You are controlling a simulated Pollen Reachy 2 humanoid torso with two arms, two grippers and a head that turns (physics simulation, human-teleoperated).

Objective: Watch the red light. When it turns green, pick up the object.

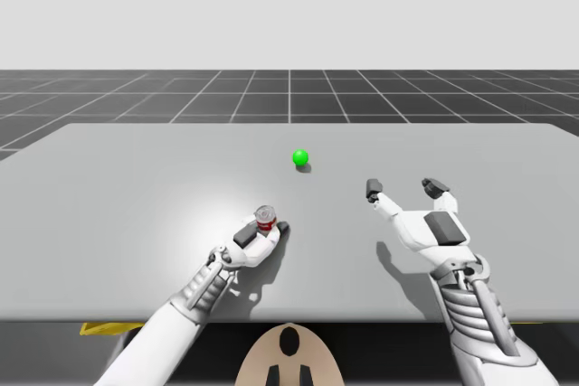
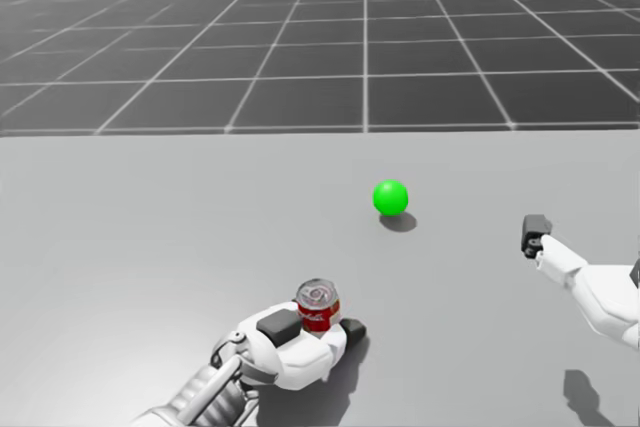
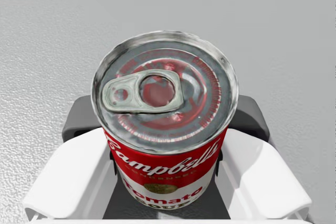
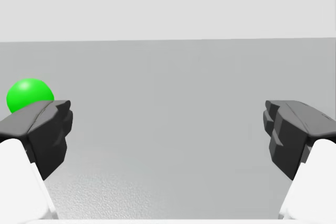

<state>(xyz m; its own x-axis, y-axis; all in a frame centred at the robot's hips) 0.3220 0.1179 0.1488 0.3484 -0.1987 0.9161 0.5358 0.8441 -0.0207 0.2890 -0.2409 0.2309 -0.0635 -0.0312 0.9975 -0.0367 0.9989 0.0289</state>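
One red can [image 3: 165,93], upright, clamped in left tool [image 2: 316,327] (light [image 2: 391,196] green)

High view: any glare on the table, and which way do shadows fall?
High view: a bright glare patch lies on the table beside the red can; the green ball casts a small shadow just nearer and right of itself. Head view: same shadow direction. Left wrist view: the can's lid shines with reflections.

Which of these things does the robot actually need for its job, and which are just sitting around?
Part of the job:
- green light
- red can, gripped by the left gripper

Just there:
- table
- right gripper, open, holding nothing
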